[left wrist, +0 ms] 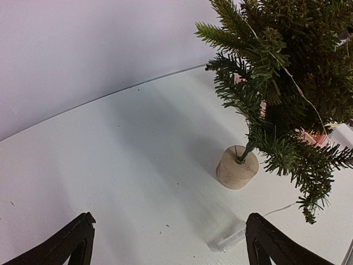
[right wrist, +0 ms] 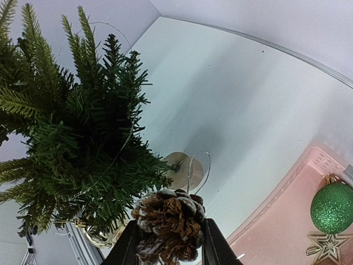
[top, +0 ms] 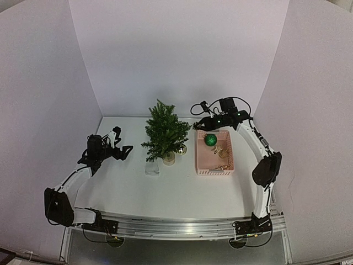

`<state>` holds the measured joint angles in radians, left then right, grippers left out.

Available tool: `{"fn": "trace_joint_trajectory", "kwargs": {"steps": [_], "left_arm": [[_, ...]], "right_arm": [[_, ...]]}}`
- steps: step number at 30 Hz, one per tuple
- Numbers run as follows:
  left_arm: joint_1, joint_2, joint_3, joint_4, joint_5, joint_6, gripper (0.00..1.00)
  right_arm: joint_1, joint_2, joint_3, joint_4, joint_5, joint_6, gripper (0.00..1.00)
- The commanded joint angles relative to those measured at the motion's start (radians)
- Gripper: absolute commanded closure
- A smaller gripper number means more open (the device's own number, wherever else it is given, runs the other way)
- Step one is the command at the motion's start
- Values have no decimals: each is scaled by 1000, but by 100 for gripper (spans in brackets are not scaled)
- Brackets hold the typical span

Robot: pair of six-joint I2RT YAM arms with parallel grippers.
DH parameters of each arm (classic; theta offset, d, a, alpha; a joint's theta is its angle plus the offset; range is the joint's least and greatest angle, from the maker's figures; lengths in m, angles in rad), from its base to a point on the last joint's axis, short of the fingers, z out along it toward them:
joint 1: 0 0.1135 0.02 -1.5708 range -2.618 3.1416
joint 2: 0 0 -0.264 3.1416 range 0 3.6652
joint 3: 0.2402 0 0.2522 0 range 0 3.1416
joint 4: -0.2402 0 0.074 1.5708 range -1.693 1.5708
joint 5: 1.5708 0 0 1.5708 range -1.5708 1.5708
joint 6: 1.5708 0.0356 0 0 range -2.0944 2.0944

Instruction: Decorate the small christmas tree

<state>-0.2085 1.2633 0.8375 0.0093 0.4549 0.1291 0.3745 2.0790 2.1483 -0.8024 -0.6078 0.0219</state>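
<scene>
The small christmas tree (top: 165,132) stands mid-table in a pale tan round base (top: 169,158); a thin wire runs through its branches. It also shows in the left wrist view (left wrist: 287,72) and the right wrist view (right wrist: 71,138). My right gripper (top: 197,109) (right wrist: 168,232) is shut on a brown frosted pine cone (right wrist: 170,223) with a silver hanging loop (right wrist: 198,168), held up to the right of the tree, above the table. My left gripper (top: 124,150) (left wrist: 171,243) is open and empty, left of the tree, low over the table.
A pink basket (top: 202,160) right of the tree holds a green glitter ball (top: 210,139) (right wrist: 331,207) and gold star ornaments (right wrist: 325,245). A gold bauble (top: 182,149) hangs low on the tree's right. A clear plastic box (top: 152,167) (left wrist: 226,240) lies before the base. White walls enclose the table.
</scene>
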Motion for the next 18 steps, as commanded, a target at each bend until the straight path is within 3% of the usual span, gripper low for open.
{"fn": "trace_joint_trajectory", "kwargs": {"steps": [1,18], "left_arm": [[5,-23,29,17,6,-4,5],[5,-23,20,29,6,-7,5]], "right_arm": [[0,-12,17,19,-44,-47,72],[0,-74,-62,60,-84,-32,73]]}}
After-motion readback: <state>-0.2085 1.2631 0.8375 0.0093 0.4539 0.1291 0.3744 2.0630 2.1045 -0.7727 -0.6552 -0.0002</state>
